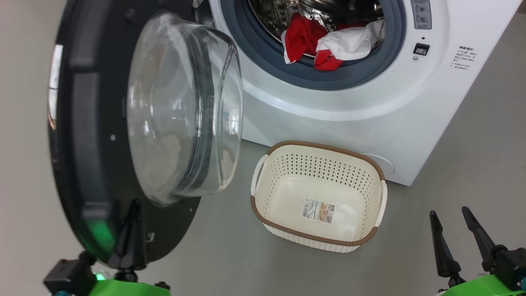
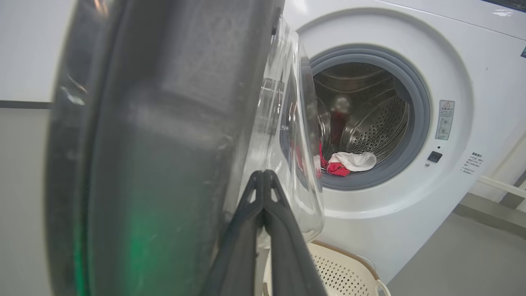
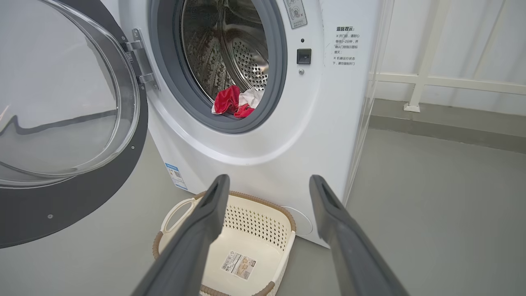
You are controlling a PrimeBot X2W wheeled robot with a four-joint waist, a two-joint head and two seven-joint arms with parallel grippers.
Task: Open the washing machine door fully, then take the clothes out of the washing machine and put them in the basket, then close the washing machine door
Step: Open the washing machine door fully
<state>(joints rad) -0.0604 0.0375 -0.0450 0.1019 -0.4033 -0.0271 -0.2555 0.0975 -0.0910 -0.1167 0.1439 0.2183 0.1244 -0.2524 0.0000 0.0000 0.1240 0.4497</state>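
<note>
Two empty hands: left hand (image 1: 133, 209) closed at the washing machine door (image 1: 78, 123), right hand (image 1: 450, 213) spread wide.

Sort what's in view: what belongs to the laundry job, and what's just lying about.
Job:
washing machine
washing machine door, open
clothes, red and white, inside the machine
basket
left gripper, shut, at the door's lower rim
right gripper, open

Lying about:
white railing
blue sticker on the machine
paper label in the basket
</note>
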